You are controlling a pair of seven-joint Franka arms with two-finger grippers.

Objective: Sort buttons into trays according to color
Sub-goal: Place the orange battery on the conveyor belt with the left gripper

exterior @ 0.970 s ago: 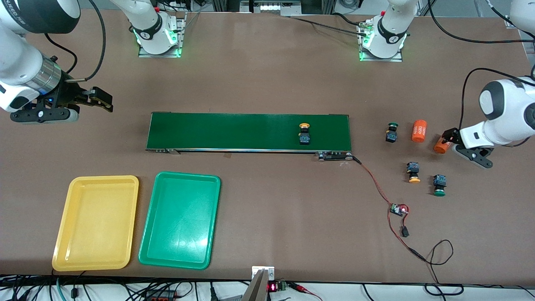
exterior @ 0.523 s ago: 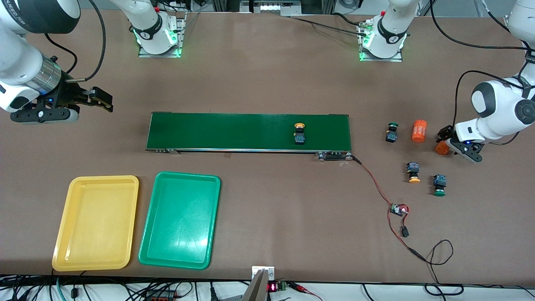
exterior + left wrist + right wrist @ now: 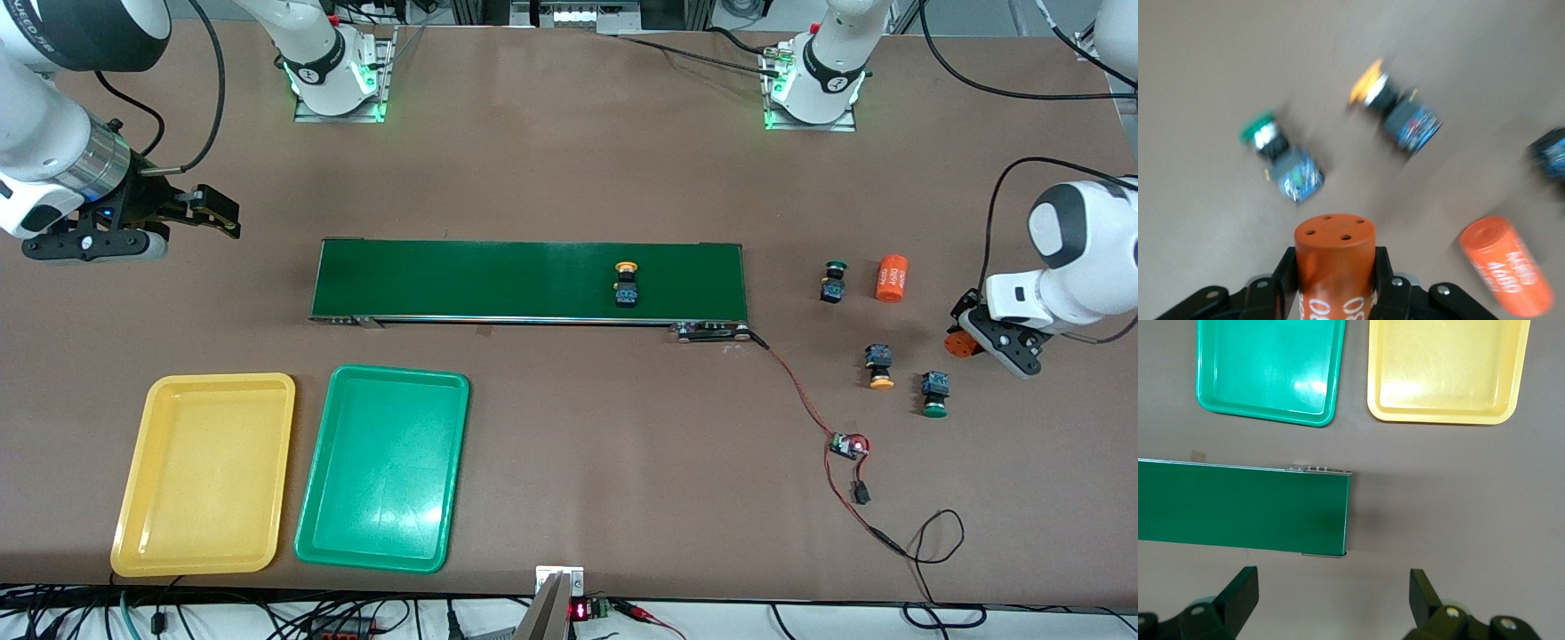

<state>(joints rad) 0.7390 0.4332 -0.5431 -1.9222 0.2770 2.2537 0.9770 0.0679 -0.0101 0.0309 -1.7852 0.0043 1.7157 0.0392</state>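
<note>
Yellow-capped button [image 3: 627, 284] seemingly lies sideways on dark-green belt [image 3: 498, 280].

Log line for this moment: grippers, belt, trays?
left gripper: shut on orange cylinder, above table | right gripper: open, waiting | conveyor belt: one yellow button | yellow tray, green tray: no buttons

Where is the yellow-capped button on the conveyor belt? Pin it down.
In the front view, the yellow-capped button lies on the dark-green conveyor belt, toward the left arm's end of it, near the belt's motor end with the red wire.
</note>
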